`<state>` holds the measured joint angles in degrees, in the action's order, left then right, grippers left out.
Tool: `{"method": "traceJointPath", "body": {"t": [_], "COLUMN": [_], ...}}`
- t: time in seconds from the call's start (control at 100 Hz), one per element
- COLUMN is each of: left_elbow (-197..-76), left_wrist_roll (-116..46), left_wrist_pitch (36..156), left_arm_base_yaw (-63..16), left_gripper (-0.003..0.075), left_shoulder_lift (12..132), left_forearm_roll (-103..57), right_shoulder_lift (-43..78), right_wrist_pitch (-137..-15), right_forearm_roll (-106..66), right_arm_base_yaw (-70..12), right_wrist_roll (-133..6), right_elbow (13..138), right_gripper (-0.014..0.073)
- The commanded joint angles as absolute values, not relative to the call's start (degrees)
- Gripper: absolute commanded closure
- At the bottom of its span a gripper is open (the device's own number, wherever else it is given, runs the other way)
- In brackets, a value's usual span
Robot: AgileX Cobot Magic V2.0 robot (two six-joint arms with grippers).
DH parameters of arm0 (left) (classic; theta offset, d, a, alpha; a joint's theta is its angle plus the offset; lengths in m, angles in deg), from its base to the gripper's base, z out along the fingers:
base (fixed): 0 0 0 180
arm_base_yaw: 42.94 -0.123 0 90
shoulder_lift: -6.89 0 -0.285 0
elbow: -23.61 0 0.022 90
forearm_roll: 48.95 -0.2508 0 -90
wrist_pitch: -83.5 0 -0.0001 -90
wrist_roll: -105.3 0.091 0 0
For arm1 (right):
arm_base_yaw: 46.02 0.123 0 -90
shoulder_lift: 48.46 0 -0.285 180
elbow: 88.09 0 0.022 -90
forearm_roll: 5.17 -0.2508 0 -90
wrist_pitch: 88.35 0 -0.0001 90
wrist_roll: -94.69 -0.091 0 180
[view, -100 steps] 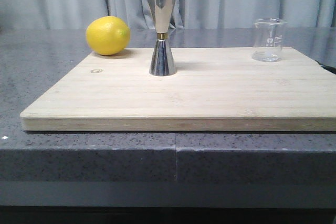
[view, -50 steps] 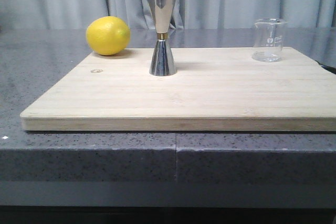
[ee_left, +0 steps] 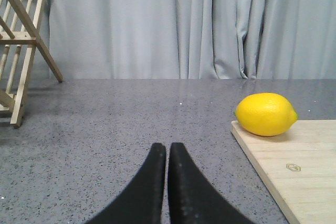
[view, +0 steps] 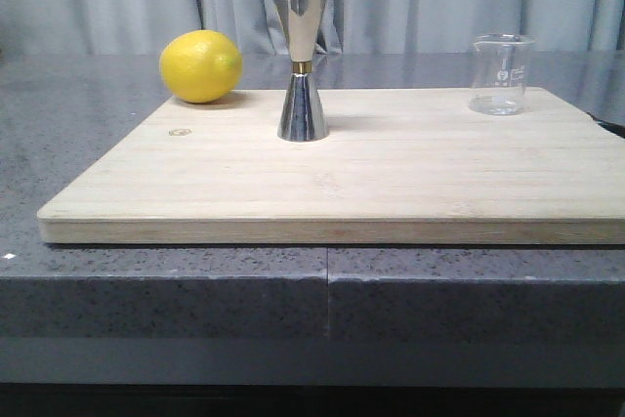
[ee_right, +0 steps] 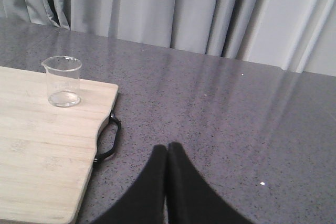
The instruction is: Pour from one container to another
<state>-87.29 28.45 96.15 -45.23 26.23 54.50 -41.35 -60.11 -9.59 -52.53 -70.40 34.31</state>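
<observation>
A small clear glass beaker point(view: 501, 75) stands upright at the back right of the wooden board point(view: 342, 183); the right wrist view shows the beaker point(ee_right: 63, 81) too. The tall steel jigger point(view: 301, 58) with its gold band stands upright near the board's back middle. My left gripper point(ee_left: 167, 148) is shut with nothing in it, over the grey counter to the left of the board. Off the board's right side my right gripper point(ee_right: 167, 149) is shut and empty above the counter. Neither gripper appears in the front view.
A yellow lemon point(view: 200, 66) lies at the board's back left corner, also the lemon point(ee_left: 265, 114) in the left wrist view. A wooden rack point(ee_left: 23, 45) stands far left on the counter. A black loop handle point(ee_right: 108, 137) sticks out from the board's right edge. Grey curtains hang behind.
</observation>
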Motion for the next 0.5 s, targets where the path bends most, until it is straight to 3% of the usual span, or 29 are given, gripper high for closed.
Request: {"method": "traceJointPath", "body": {"t": [0.0, 0.49], "left_elbow": [-88.72, -88.72], "left_wrist_roll": [27.98, 27.45], "left_wrist_pitch": [97.82, 97.51], "left_arm_base_yaw": [-44.76, -44.76], "left_gripper": [0.0741, 0.0741], "left_shoulder_lift": [26.77, 26.73], "left_forearm_roll": [57.18, 56.24], "right_shoulder_lift": [-41.97, -41.97], "right_wrist_pitch": [-64.64, -64.64], "right_forearm_roll": [-9.98, -9.98], "right_arm_base_yaw": [-52.39, -52.39], "right_wrist_roll": [-70.2, -70.2], "right_elbow": [35.71, 35.71], "right_gripper": [0.0659, 0.0659]}}
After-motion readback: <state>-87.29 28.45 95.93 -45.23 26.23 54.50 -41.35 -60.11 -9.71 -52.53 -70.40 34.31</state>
